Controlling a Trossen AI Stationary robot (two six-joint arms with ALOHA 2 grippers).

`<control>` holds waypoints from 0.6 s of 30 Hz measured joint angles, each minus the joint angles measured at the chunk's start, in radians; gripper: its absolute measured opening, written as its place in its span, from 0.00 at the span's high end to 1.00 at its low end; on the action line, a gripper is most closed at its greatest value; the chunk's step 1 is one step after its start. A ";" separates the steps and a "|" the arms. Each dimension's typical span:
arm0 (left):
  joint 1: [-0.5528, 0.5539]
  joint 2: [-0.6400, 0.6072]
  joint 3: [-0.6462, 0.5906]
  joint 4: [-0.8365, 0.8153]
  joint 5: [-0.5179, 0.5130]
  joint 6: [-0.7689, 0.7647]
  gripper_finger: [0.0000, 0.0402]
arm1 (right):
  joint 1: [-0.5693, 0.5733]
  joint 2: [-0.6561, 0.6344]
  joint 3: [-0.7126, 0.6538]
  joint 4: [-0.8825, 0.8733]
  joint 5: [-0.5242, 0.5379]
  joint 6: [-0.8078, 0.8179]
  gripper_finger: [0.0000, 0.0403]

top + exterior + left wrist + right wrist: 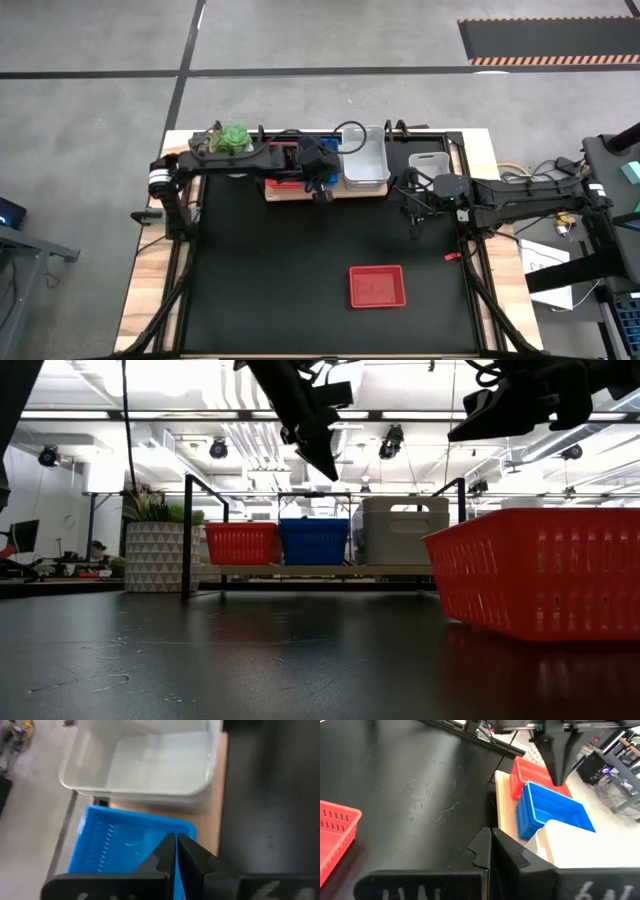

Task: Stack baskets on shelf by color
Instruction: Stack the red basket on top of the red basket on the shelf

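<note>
On the light-wood shelf (pixel 290 193) at the table's far edge stand a red basket (pixel 240 544), a blue basket (pixel 314 541) and a taller whitish-grey basket (pixel 404 530), side by side. Another red basket (pixel 377 286) rests on the black tabletop near the front. A further whitish-grey basket (pixel 428 160) sits at the far right, beside the shelf. My left gripper (pixel 176 845) is shut and holds nothing. It hangs above the blue basket (pixel 125 845), well clear of it in the low view. My right gripper (pixel 490 837) is shut and holds nothing, raised over the table's right side.
A white patterned plant pot (pixel 155 555) with green leaves stands at the shelf's left end. A black metal frame (pixel 187 535) runs around the table. The black tabletop (pixel 280 270) between the shelf and the lone red basket is bare.
</note>
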 joint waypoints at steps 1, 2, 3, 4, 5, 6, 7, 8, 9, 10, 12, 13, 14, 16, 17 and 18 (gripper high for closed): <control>-0.006 0.000 -0.001 -0.016 0.002 -0.012 1.00 | 0.000 0.000 0.000 0.000 0.000 0.000 0.98; -0.012 -0.001 -0.003 -0.025 0.004 -0.019 1.00 | 0.000 0.000 0.000 0.000 0.000 0.001 0.98; -0.020 -0.001 -0.004 -0.031 0.005 -0.031 1.00 | 0.000 0.000 0.000 -0.001 0.000 0.005 0.98; -0.029 -0.002 -0.007 -0.035 0.006 -0.040 1.00 | 0.000 0.000 0.000 -0.003 0.000 0.008 0.98; -0.039 -0.003 -0.011 -0.042 0.009 -0.041 1.00 | 0.000 0.000 0.000 -0.005 0.000 0.012 0.98; -0.052 -0.004 -0.014 -0.043 0.016 -0.042 1.00 | 0.000 0.000 0.000 -0.008 0.000 0.018 0.98; -0.068 -0.008 -0.019 -0.040 0.029 -0.041 1.00 | 0.000 0.000 0.000 -0.012 0.000 0.021 0.98; -0.085 -0.010 -0.026 -0.037 0.046 -0.041 1.00 | 0.000 0.000 0.000 -0.016 -0.001 0.027 0.98; -0.101 -0.014 -0.032 -0.035 0.063 -0.039 1.00 | 0.000 0.000 0.000 -0.018 -0.001 0.034 0.98; -0.119 -0.019 -0.041 -0.026 0.077 -0.039 1.00 | 0.000 0.000 0.000 -0.020 -0.001 0.041 0.98; -0.155 -0.030 -0.062 -0.025 0.085 -0.041 1.00 | 0.000 0.001 0.000 -0.022 -0.001 0.053 0.98; -0.173 -0.034 -0.074 -0.022 0.087 -0.042 1.00 | 0.000 0.001 0.000 -0.021 -0.001 0.059 0.98; -0.192 -0.041 -0.085 -0.017 0.087 -0.043 1.00 | 0.000 0.001 0.000 -0.021 -0.001 0.067 0.98; -0.227 -0.052 -0.109 0.004 0.087 -0.047 1.00 | 0.001 0.001 0.000 -0.021 -0.002 0.083 0.98; -0.243 -0.062 -0.121 0.032 0.087 -0.050 1.00 | 0.002 0.001 0.000 -0.019 -0.003 0.093 0.98; -0.259 -0.070 -0.135 0.056 0.087 -0.050 1.00 | 0.003 0.001 0.000 -0.017 -0.003 0.105 0.98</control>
